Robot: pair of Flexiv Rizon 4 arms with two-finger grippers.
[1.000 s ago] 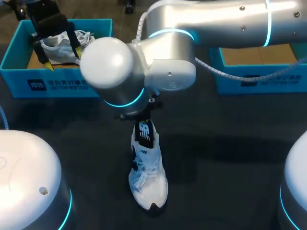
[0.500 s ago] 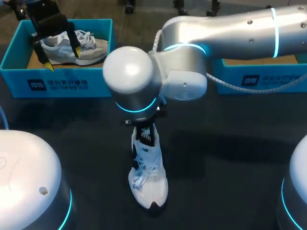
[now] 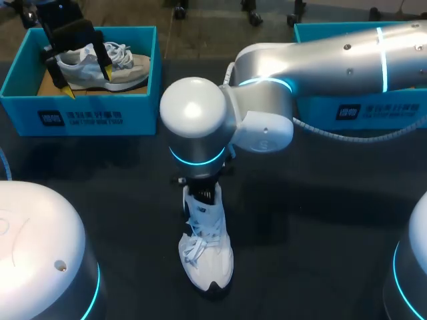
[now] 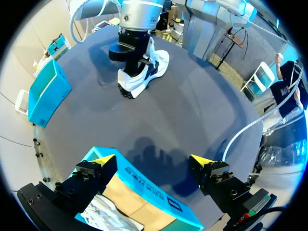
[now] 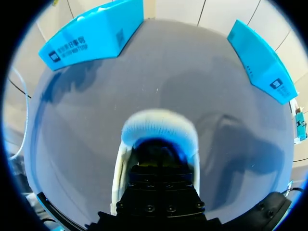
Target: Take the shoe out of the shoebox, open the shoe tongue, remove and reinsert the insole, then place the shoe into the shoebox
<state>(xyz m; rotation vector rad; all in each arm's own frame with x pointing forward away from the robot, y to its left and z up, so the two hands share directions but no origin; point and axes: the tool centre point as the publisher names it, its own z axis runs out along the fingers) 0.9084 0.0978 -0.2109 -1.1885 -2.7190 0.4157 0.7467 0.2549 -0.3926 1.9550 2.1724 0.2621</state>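
Note:
A white shoe [image 3: 205, 250] with dark trim lies mid-table, toe toward the near edge. My right arm comes in from the right, and its gripper [image 3: 201, 185] stands straight down in the shoe's opening. In the right wrist view the black gripper body [image 5: 161, 185] sinks behind the white heel collar [image 5: 159, 126], so its tips are hidden. My left gripper [image 3: 87, 80] hangs open over the left blue shoebox [image 3: 80, 117], well above a second pale shoe [image 3: 120, 67] that lies inside. From the left wrist, that gripper [image 4: 153, 163] is above the box's rim [image 4: 154, 195].
A second blue shoebox [image 3: 360, 110] stands at the far right, largely hidden behind my right arm. Both boxes [image 5: 91, 33] [image 5: 260, 57] show beyond the shoe in the right wrist view. Dark bare table surrounds the shoe.
My right arm has come down over the shoe's tongue, which it now covers. The shoe and my left arm have stayed put.

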